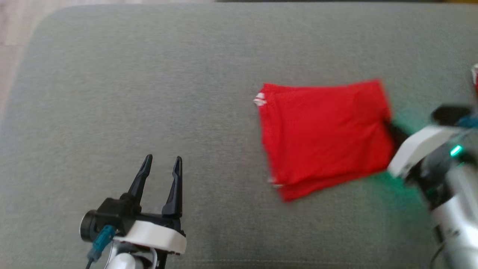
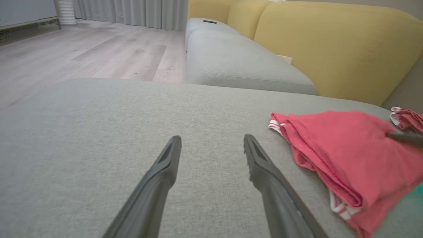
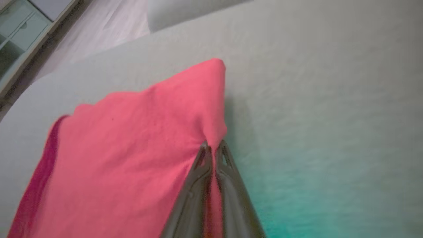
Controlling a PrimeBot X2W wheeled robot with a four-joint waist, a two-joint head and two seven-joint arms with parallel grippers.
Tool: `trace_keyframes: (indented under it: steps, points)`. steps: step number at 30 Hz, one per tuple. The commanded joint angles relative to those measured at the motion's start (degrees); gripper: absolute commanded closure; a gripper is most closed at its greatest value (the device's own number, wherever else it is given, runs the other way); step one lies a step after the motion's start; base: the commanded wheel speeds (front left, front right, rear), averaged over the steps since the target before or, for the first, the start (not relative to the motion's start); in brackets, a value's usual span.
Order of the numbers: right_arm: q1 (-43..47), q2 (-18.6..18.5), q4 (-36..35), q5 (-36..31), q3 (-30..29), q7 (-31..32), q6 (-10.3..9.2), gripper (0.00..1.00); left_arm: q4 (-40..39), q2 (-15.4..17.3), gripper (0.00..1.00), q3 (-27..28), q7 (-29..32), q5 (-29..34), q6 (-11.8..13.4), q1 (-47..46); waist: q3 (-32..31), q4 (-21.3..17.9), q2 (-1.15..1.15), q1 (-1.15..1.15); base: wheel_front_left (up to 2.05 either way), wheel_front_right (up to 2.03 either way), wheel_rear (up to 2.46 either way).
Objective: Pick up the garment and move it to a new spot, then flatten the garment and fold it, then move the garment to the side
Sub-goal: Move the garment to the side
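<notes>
The garment [image 1: 323, 134] is red with white trim and lies folded into a rough rectangle on the grey cushion [image 1: 149, 93], right of centre. My right gripper [image 1: 390, 129] is shut on the garment's right edge; the right wrist view shows red cloth [image 3: 138, 148] pinched between the closed fingertips [image 3: 213, 148]. My left gripper [image 1: 162, 164] stands open at the lower left, well clear of the garment, its fingers [image 2: 165, 165] spread over bare cushion. In the left wrist view the garment [image 2: 347, 155] lies to the right.
The cushion's rounded far-left corner meets wooden floor [image 1: 15, 30]. A grey seat [image 2: 238, 62] and yellow sofa back [image 2: 330, 43] stand beyond the cushion. A second piece of red cloth [image 2: 408, 119] lies at the far right.
</notes>
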Motion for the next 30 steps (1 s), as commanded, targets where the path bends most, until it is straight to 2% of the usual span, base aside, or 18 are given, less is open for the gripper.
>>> trace_keyframes:
  steps: [1,9,13,17,24,25,26,30]
  points:
    - [-3.5,-2.5,-3.0,-1.1,-0.7,-1.0,0.37,1.0,-2.2,-0.2,0.0,2.0,-0.7,-0.1,0.0,-2.6,1.5,-2.0,0.0,0.0,0.0,0.0,0.0]
    - [-10.6,-8.9,-8.3,-7.1,-6.4,1.6,0.37,1.0,-3.3,-0.2,0.0,2.0,-0.7,0.6,-0.9,-5.6,6.7,-8.2,0.0,0.0,0.0,0.0,0.0]
    - [-12.6,-10.6,-11.7,-9.4,-10.6,3.9,0.37,1.0,-3.5,-0.2,0.0,1.8,-0.7,1.4,-1.5,-7.4,9.7,-10.2,0.0,0.0,0.0,0.0,0.0]
    - [-13.0,-13.4,-15.8,-12.0,-17.3,6.5,0.37,1.0,-3.7,-0.2,0.0,1.9,-0.7,2.3,-2.4,-9.6,12.8,-11.2,0.0,0.0,0.0,0.0,0.0]
    - [-11.5,-15.6,-20.3,-15.2,-25.7,9.2,0.37,1.0,-3.9,-0.2,0.0,1.6,-0.7,3.0,-3.2,-10.8,14.8,-11.0,0.0,0.0,0.0,0.0,0.0]
    - [-11.4,-15.9,-21.0,-16.2,-27.0,9.2,0.37,0.79,-3.9,-0.2,0.0,1.6,-0.7,3.0,-3.2,-10.8,14.9,-10.9,0.0,0.0,0.0,0.0,0.0]
    - [-11.3,-16.1,-21.5,-17.5,-28.1,8.9,0.37,0.0,-3.8,-0.2,0.0,1.5,-0.7,3.0,-3.3,-10.9,15.1,-10.7,0.0,0.0,0.0,0.0,0.0]
    - [-11.3,-15.0,-23.6,-23.1,-30.3,5.5,0.37,0.0,-3.3,-0.2,0.0,1.2,-0.7,3.0,-3.5,-11.2,14.3,-9.6,0.0,0.0,0.0,0.0,0.0]
